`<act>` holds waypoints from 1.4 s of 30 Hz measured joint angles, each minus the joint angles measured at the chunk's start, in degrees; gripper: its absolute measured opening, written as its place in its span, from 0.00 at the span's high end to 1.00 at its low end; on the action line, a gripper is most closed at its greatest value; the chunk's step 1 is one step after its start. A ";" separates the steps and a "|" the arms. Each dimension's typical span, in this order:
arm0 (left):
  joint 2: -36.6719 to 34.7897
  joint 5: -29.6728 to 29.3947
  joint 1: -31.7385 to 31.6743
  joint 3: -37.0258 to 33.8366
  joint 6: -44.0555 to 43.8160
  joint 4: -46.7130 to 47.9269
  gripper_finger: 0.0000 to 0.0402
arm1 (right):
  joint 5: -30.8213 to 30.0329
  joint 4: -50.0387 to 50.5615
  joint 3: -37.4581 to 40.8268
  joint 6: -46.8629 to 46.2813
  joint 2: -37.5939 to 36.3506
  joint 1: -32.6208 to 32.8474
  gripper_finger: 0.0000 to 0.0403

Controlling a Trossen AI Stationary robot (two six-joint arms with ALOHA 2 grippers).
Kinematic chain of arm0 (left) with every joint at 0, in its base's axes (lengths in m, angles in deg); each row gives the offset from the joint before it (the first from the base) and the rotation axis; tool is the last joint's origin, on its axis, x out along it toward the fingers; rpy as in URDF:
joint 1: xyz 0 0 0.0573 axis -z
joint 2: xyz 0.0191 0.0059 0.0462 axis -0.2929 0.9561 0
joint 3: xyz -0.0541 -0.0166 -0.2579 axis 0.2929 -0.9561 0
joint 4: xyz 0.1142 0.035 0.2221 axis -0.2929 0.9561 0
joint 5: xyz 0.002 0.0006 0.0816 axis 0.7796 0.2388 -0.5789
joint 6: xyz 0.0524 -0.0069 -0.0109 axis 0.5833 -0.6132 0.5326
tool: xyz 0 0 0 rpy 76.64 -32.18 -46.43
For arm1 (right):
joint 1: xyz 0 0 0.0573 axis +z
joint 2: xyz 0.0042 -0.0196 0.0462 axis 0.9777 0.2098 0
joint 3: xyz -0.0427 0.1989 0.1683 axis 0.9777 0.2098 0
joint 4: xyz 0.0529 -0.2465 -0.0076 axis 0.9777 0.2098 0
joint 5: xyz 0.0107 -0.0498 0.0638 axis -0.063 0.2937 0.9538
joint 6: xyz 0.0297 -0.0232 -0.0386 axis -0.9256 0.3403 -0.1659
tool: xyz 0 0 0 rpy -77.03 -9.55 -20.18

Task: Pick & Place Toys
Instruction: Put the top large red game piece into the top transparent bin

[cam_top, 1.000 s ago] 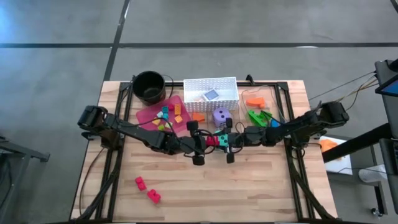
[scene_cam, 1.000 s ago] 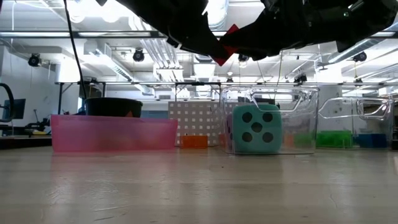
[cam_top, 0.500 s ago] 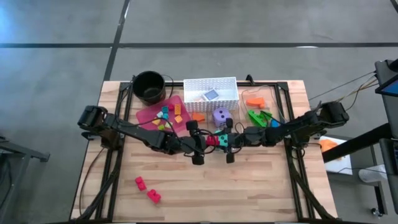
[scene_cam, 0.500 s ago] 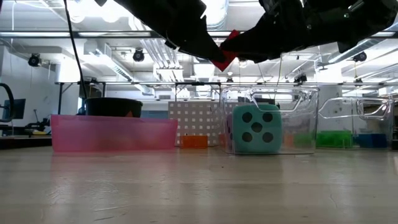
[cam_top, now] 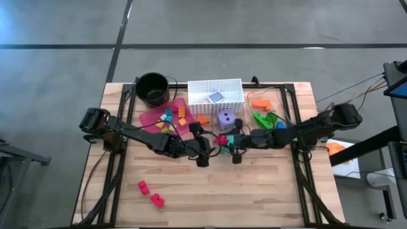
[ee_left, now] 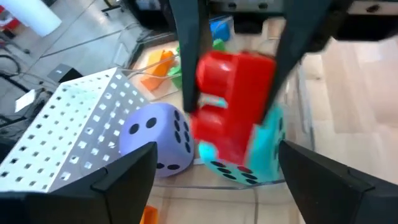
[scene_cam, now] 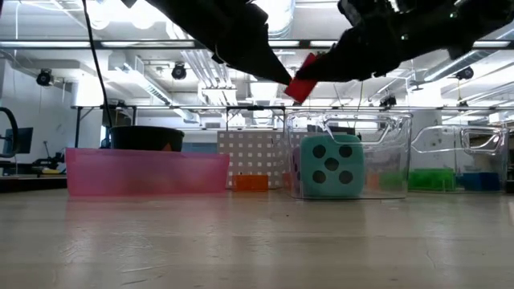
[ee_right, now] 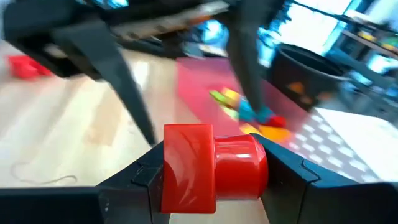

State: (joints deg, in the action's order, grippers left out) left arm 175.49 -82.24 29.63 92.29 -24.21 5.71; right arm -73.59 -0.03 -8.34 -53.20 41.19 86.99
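Observation:
My right gripper point(cam_top: 224, 141) is shut on a red brick point(cam_top: 220, 139) held in the air at mid-table, above a teal dotted die point(scene_cam: 327, 166) that stands in a clear bin. My left gripper point(cam_top: 206, 145) is open just to the left of the brick and touches nothing. Its wide-spread fingers point(ee_left: 124, 180) show in the left wrist view. A purple die point(cam_top: 225, 118) stands just beyond the teal one. Small bright bricks lie in the pink tray point(cam_top: 149, 118). My right gripper pinches the red brick between its two fingers, one finger point(ee_left: 186, 68) on each of two opposite sides point(ee_left: 208, 74). The fingers come about level from the table's right. The brick point(ee_right: 211, 168) is lifted clear, above the teal die.
A black round pot point(cam_top: 152, 89) and a white perforated basket point(cam_top: 215, 94) stand at the far edge. An orange brick point(cam_top: 202, 119) lies by the tray. Green and orange toys point(cam_top: 264, 117) lie in clear bins at the right. Two red bricks point(cam_top: 144, 187) point(cam_top: 157, 201) lie near the front left.
My right gripper has drawn a little toward the table's far side with the red brick. The brick has tipped slightly and stays clear of the table.

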 joint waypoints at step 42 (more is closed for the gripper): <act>0.00 -0.20 0.03 -0.07 -3.07 0.37 0.16 | -30.54 77.06 5.97 -43.66 -40.75 -13.02 0.52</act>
State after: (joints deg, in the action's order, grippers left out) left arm 175.49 -82.43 29.66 92.22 -27.28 6.08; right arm -104.13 77.03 -2.37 -96.86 0.44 73.98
